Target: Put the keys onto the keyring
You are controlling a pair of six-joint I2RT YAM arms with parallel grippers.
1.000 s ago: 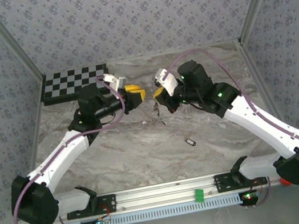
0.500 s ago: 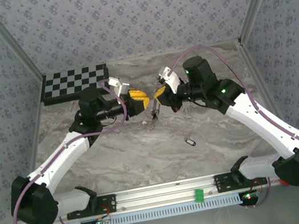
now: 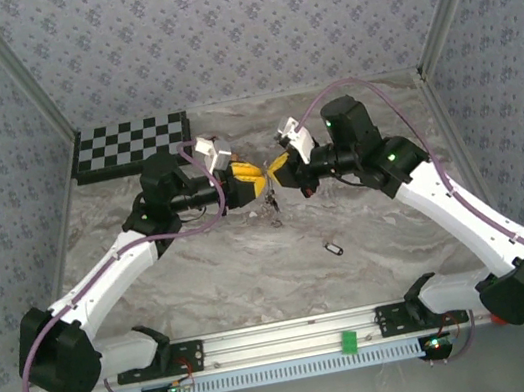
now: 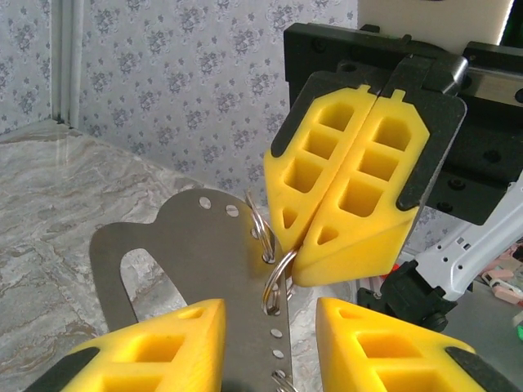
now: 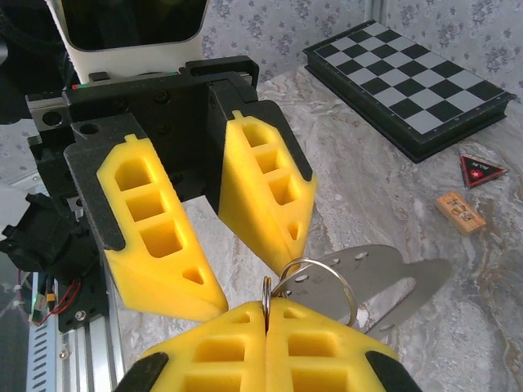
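Marble surface (image 3: 204, 267); chessboard (image 3: 131, 144) in the far left corner. Left tool (image 5: 249, 273) closing, fingers apart. Right tool (image 4: 301, 257) clenched on keyring (image 5: 317, 262), tip to tip with left. Perforated metal plate (image 4: 204, 253) threaded on ring, crowding the gap. One key (image 3: 332, 247) on surface, well apart. Red triangle (image 5: 480, 170) and orange piece (image 5: 460, 211) near chessboard.

one chessboard (image 3: 131, 145), one red triangle (image 5: 480, 171), one orange block (image 5: 460, 212), one metal plate (image 4: 188, 269), one clamped keyring (image 5: 317, 262)
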